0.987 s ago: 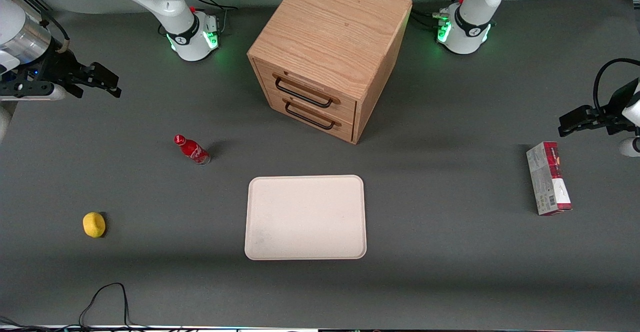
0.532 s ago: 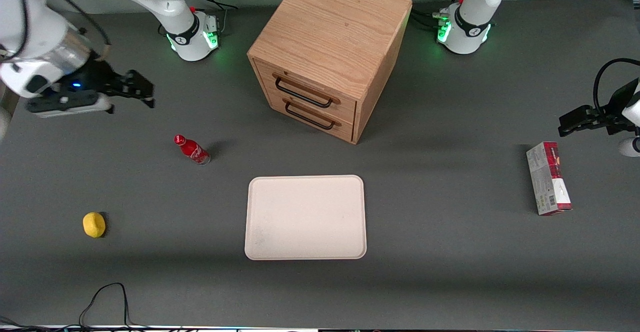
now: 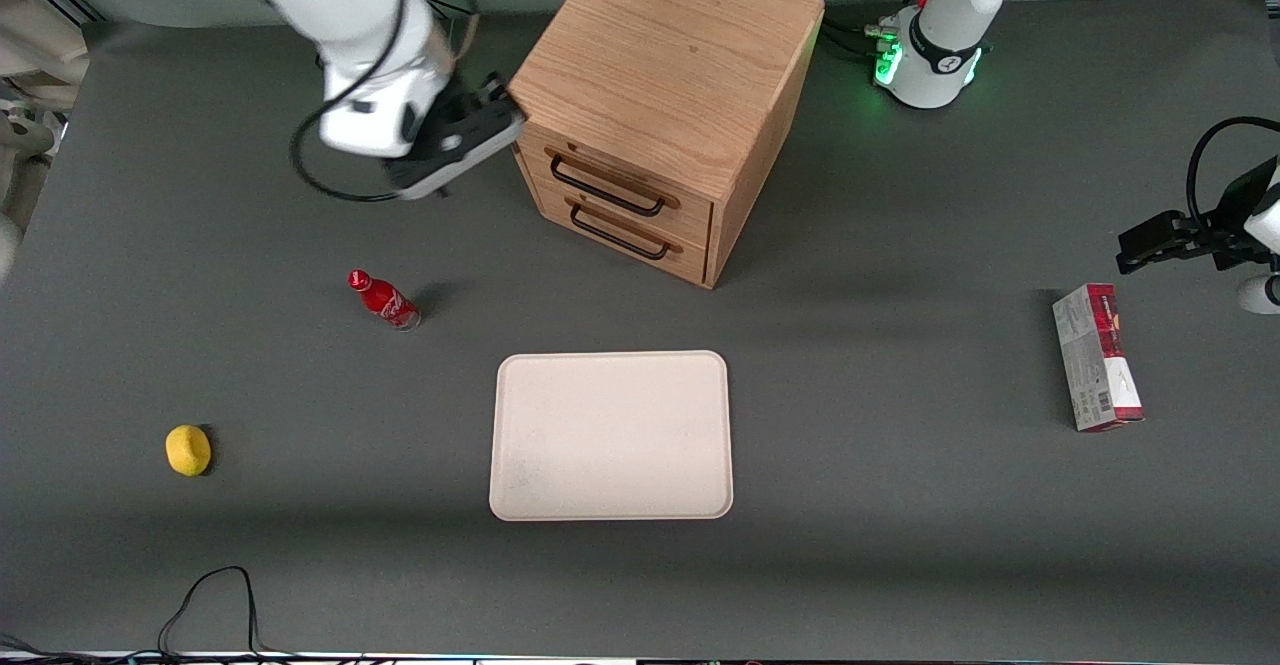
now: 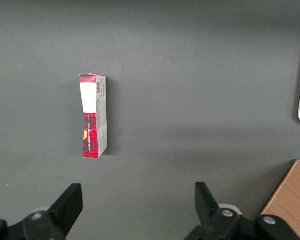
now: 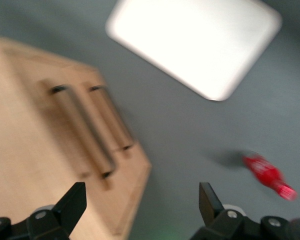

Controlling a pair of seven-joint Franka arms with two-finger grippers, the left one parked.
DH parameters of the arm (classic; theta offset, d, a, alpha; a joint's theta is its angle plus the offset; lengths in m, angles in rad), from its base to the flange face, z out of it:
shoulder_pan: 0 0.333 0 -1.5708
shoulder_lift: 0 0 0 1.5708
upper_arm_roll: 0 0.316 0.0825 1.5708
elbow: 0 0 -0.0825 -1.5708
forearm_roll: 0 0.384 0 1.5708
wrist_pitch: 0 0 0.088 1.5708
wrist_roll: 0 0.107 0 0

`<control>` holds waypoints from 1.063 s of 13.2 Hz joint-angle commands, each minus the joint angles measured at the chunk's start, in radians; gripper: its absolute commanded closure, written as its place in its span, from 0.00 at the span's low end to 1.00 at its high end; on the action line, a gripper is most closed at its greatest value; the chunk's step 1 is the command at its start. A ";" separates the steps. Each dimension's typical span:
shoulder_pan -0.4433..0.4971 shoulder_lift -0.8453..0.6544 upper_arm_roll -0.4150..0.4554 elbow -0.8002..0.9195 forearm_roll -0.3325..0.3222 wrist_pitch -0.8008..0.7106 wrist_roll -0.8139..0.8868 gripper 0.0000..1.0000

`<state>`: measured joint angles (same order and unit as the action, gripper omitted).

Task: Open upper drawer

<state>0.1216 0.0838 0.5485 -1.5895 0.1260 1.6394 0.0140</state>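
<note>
The oak cabinet (image 3: 665,55) stands at the back middle of the table. The upper drawer (image 3: 640,183) is closed, with its black wire handle (image 3: 605,190) just above the identical lower drawer (image 3: 655,260). My right gripper (image 3: 497,105) is open and empty. It hovers beside the cabinet's front top corner on the working arm's side, close to the wood and apart from the handle. In the right wrist view the gripper (image 5: 142,200) hangs over the cabinet's corner edge. That view shows the blurred upper handle (image 5: 82,130) and lower handle (image 5: 112,117) ahead of the fingers (image 5: 72,200).
A red bottle (image 3: 383,300) lies nearer the camera than the gripper. A beige tray (image 3: 610,435) lies in front of the cabinet. A yellow ball-like object (image 3: 188,449) sits toward the working arm's end. A red and white box (image 3: 1097,357) lies toward the parked arm's end.
My right arm has swung quickly from the working arm's end of the table in to the cabinet's front corner. The gripper stays open. The drawers have not moved.
</note>
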 commanded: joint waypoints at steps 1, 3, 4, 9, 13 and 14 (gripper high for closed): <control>-0.013 0.077 0.010 0.052 0.171 -0.035 -0.201 0.00; -0.013 0.126 0.010 0.046 0.182 -0.030 -0.299 0.00; -0.013 0.155 0.010 0.040 0.182 -0.023 -0.352 0.00; -0.007 0.189 0.021 -0.082 0.170 0.129 -0.459 0.00; -0.003 0.195 0.022 -0.155 0.135 0.229 -0.480 0.00; -0.002 0.197 0.022 -0.167 0.135 0.247 -0.492 0.00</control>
<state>0.1181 0.2928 0.5680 -1.7223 0.2719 1.8472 -0.4451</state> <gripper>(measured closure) 0.000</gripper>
